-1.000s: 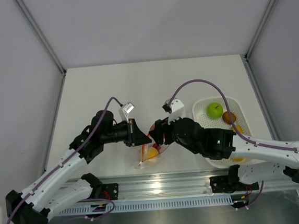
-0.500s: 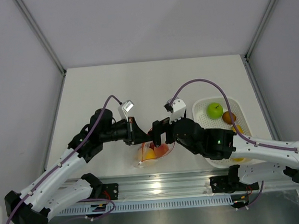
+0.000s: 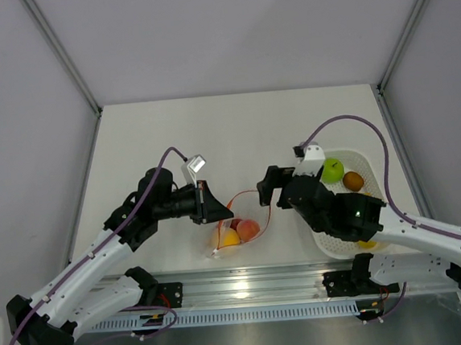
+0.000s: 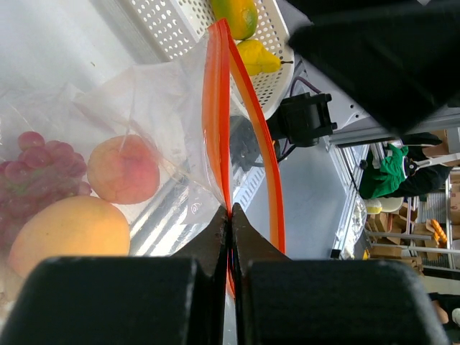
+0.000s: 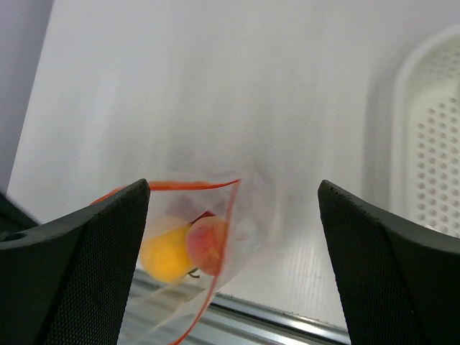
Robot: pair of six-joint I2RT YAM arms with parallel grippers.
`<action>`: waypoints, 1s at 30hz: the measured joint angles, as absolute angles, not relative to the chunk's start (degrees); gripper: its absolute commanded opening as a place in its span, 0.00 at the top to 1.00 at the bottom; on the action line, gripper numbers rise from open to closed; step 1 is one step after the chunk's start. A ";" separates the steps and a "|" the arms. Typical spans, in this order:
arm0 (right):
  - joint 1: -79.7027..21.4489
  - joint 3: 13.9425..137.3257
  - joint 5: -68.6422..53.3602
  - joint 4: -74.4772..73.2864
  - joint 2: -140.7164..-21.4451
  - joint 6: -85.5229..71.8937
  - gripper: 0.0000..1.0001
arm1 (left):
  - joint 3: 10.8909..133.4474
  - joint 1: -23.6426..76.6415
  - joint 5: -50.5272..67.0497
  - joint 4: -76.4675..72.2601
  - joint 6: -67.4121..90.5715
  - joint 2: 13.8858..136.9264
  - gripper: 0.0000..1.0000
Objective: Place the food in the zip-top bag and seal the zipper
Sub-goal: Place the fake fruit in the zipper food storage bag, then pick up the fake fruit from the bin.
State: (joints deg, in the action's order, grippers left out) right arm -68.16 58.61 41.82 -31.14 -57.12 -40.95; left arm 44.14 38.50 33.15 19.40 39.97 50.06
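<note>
Top external, white table [image 3: 235,132], grey walls [image 3: 227,35]

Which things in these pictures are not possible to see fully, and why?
- Top view: the yellow fruit in the tray is mostly hidden under the right arm.
- Left wrist view: the red cluster is cut by the left edge.
- Right wrist view: the zip-top bag is blurred; its fruits are unclear.

Left arm [image 3: 100,248] reaches inward with jaws pinched tight; right arm [image 3: 417,225] hovers opposite, jaws spread wide.
</note>
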 measured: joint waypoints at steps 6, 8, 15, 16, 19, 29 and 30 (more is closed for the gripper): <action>-59.55 55.16 44.49 -40.88 -51.51 -54.15 0.01 | 43.88 38.50 33.17 19.35 39.97 49.91 0.99; -57.56 54.15 45.45 -45.10 -50.00 -59.02 0.01 | 43.83 38.50 33.19 19.29 39.97 49.89 0.99; -47.11 53.84 47.51 -63.05 -51.20 -78.61 0.00 | 43.05 38.50 33.23 18.50 40.01 49.82 1.00; -45.52 53.84 47.44 -65.04 -52.21 -80.64 0.01 | 43.03 38.50 33.26 18.41 40.03 49.82 0.99; -40.75 53.25 46.41 -67.51 -55.27 -83.68 0.01 | 42.96 38.50 33.39 18.09 40.05 49.84 0.99; -25.52 47.68 42.28 -65.84 -59.88 -82.21 0.01 | 42.85 38.50 33.43 18.09 40.05 49.82 1.00; -23.88 47.05 41.98 -65.14 -59.92 -81.56 0.01 | 42.85 38.50 33.43 18.06 40.07 49.82 0.99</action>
State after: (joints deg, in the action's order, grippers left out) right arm -23.88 47.05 41.98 -65.14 -59.92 -81.56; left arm 42.85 38.50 33.43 18.06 40.07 49.82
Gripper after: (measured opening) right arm 0.993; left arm 0.005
